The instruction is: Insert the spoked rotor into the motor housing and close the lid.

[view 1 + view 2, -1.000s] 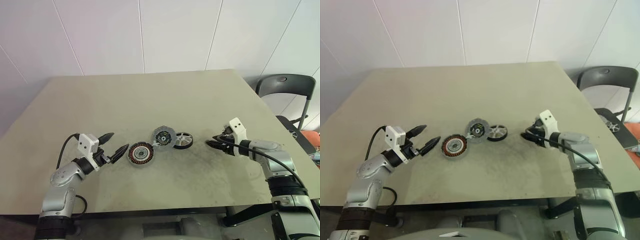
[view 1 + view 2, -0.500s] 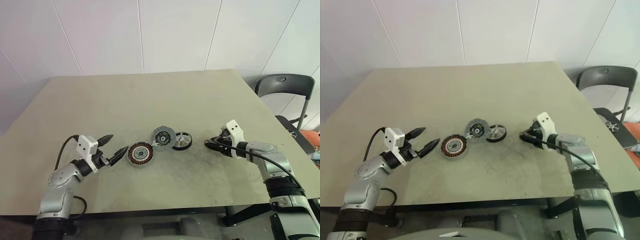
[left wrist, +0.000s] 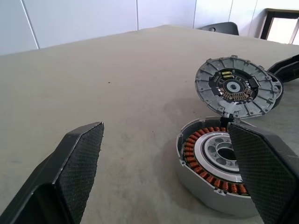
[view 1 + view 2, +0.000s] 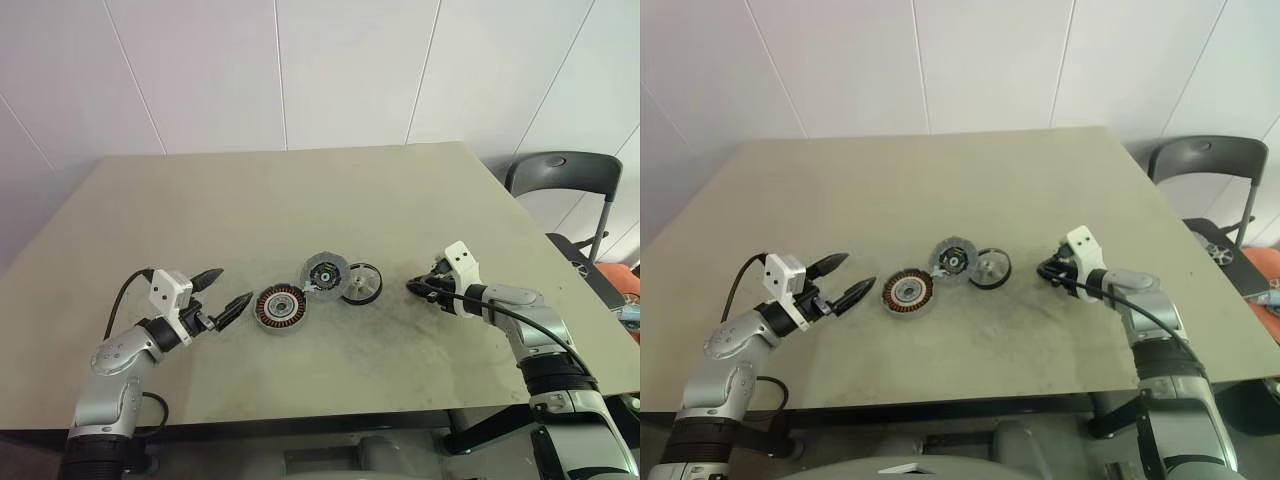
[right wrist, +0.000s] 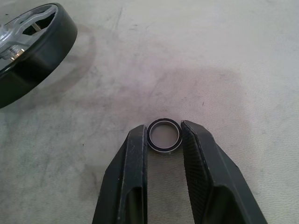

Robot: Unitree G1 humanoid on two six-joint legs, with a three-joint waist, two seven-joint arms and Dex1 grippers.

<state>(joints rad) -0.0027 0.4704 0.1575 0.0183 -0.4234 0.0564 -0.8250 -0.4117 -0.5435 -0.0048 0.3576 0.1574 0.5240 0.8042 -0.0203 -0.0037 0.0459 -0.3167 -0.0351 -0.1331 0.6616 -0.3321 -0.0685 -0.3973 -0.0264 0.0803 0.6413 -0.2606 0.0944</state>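
Near the middle of the beige table (image 4: 300, 200), three discs in a short row. Leftmost, the motor housing (image 4: 280, 308), flat on the tabletop, copper windings up. Just beyond it to the right, the lid (image 4: 326, 273), tipped up on edge with its inner face toward the near-left and its lower edge touching the far rim of the housing. Right of the lid, the spoked rotor (image 4: 362, 283), out of the housing, tilted with one side of its black rim on the table; close against the lid, though whether touching cannot be told. Housing and lid in the same places as a second ago; the rotor slightly shifted, its tilt changed.

At the near left, the left gripper (image 4: 236, 285), level and aimed right at the housing, just short of it, touching nothing. Fingers (image 3: 79, 158) spread wide, exactly as a second ago, and parked in the same spot.

To the right of the rotor and apart from it, the right gripper (image 5: 163, 126), angled down toward the tabletop and pointing left. Jaws drawn in narrower than a second ago and now pinching a small black-rimmed ring (image 5: 164, 136) from both sides, each finger (image 5: 138, 154) against the ring's outer edge. Ring low at the tabletop; whether resting on it or just lifted cannot be told. Hand itself hardly shifted since the earlier pictures.

Far right, past the table edge, a dark chair (image 4: 560, 170), sitting lower and further left in the picture than before through a shift of the camera only.
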